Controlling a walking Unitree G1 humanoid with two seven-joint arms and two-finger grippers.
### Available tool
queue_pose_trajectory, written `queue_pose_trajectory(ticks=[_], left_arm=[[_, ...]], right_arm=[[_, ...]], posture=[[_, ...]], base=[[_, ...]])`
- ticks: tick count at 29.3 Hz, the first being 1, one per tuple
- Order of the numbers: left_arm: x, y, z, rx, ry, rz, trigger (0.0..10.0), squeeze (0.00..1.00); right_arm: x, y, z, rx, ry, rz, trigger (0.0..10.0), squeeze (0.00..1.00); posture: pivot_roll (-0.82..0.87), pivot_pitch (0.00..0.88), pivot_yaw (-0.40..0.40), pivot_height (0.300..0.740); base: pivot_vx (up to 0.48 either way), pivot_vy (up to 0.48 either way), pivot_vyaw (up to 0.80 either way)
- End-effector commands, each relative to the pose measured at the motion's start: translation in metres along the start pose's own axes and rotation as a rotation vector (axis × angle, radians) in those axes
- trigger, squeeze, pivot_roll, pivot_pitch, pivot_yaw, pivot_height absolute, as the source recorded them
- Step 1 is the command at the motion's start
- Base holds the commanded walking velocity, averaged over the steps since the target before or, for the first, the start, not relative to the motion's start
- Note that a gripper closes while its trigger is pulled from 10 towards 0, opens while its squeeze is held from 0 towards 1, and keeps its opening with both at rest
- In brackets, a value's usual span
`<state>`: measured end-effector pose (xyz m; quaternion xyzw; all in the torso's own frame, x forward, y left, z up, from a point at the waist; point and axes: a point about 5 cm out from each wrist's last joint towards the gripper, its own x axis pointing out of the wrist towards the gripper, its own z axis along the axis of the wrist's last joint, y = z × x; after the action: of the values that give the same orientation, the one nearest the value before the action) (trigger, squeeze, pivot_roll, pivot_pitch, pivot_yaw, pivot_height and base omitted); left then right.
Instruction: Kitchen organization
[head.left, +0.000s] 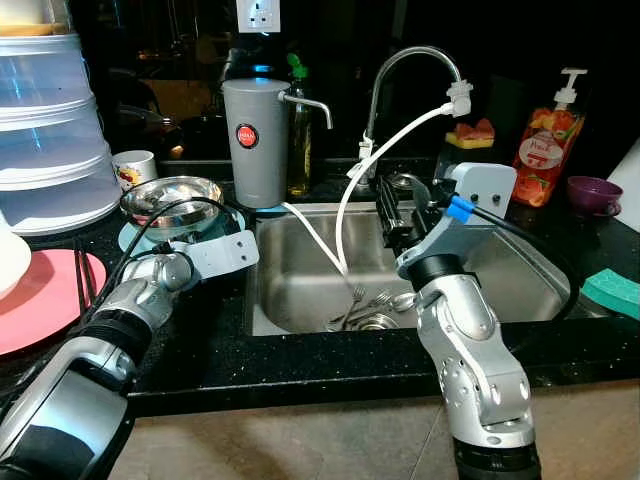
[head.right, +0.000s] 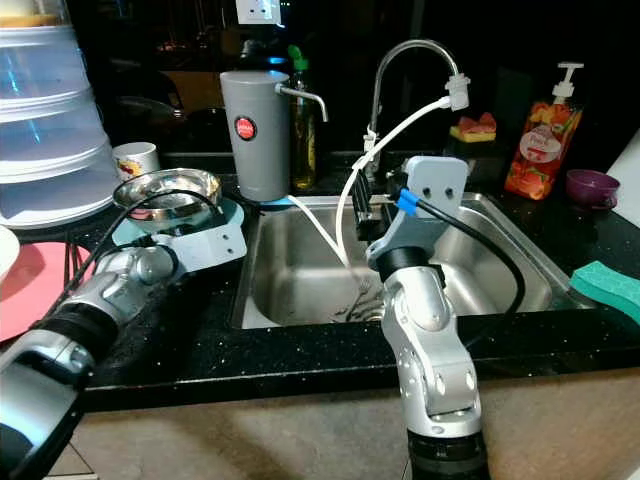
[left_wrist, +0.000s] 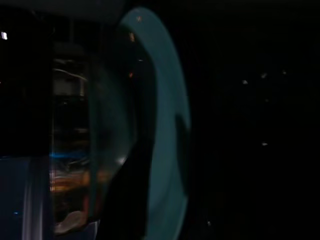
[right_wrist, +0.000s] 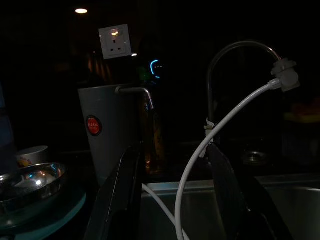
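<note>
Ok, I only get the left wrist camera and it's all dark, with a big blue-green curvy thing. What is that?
Observer: That's the rim of a teal plate on the black counter, left of the sink. A steel bowl sits on it.
Operator: Where's my other arm?
Observer: The right gripper hangs over the sink near the tap's white hose, fingers open, holding nothing.
Operator: Is anything in the sink?
Observer: Forks and spoons lie by the drain.
</note>
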<state>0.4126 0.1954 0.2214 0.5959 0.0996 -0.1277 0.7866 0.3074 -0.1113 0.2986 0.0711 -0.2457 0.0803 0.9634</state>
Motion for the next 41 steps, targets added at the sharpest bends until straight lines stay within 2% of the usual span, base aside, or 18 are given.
queue_pose_trajectory(ticks=[1,8,14,15,16,17,26,32,35,39,41], left_arm=[[0.002,-0.039,-0.026,0.005,0.114,-0.146,0.0,0.0],[0.001,-0.044,-0.035,-0.017,0.146,-0.161,0.0,0.0],[0.001,-0.047,-0.036,-0.043,0.136,-0.192,0.0,0.0],[0.001,-0.049,-0.035,-0.045,0.131,-0.208,6.5,0.0],[0.001,-0.049,-0.035,-0.045,0.131,-0.208,6.5,0.0],[0.001,-0.052,-0.034,-0.048,0.12,-0.23,10.0,0.0],[0.001,-0.061,-0.021,-0.037,0.046,-0.304,10.0,0.0],[-0.004,-0.048,-0.009,0.0,-0.031,-0.287,10.0,0.0],[-0.006,-0.047,-0.005,0.001,-0.052,-0.289,10.0,0.0],[-0.012,-0.046,0.004,0.025,-0.107,-0.299,10.0,0.0],[-0.026,-0.048,0.017,0.062,-0.176,-0.312,10.0,0.0]], right_arm=[[-0.001,-0.001,0.001,-0.008,-0.003,-0.006,10.0,0.0],[-0.001,0.0,0.001,-0.007,-0.005,-0.001,10.0,0.0],[0.0,0.001,0.001,-0.006,-0.006,0.004,10.0,0.0],[0.0,0.001,0.001,-0.005,-0.006,0.005,10.0,0.0],[0.0,0.001,0.001,-0.005,-0.006,0.005,10.0,0.0],[0.0,0.002,0.001,-0.004,-0.006,0.007,10.0,0.0],[0.0,0.002,0.001,-0.004,-0.006,0.005,10.0,0.0],[-0.001,0.0,0.001,-0.005,-0.005,-0.003,10.0,0.0],[-0.002,0.0,0.001,-0.004,-0.005,-0.004,10.0,0.0],[-0.001,0.0,0.001,-0.003,-0.004,-0.004,10.0,0.0],[-0.001,-0.001,0.0,-0.003,-0.003,-0.005,10.0,0.0]], posture=[[0.01,0.111,-0.023,0.74],[0.02,0.103,-0.028,0.74],[0.02,0.101,-0.029,0.74],[0.02,0.101,-0.029,0.74],[0.02,0.101,-0.029,0.74],[0.02,0.1,-0.03,0.74],[0.02,0.105,-0.023,0.74],[0.03,0.112,-0.02,0.74],[0.03,0.116,-0.021,0.74],[0.03,0.118,-0.02,0.74],[0.03,0.122,-0.018,0.74]], base=[[0.0,0.0,0.0],[0.0,0.0,0.0],[0.0,0.0,0.0],[0.0,0.0,0.0],[0.0,0.0,0.0],[0.0,0.0,0.0],[0.0,0.0,0.0],[0.0,0.0,0.0],[0.0,0.0,0.0],[0.0,0.0,0.0],[0.0,0.0,0.0]])
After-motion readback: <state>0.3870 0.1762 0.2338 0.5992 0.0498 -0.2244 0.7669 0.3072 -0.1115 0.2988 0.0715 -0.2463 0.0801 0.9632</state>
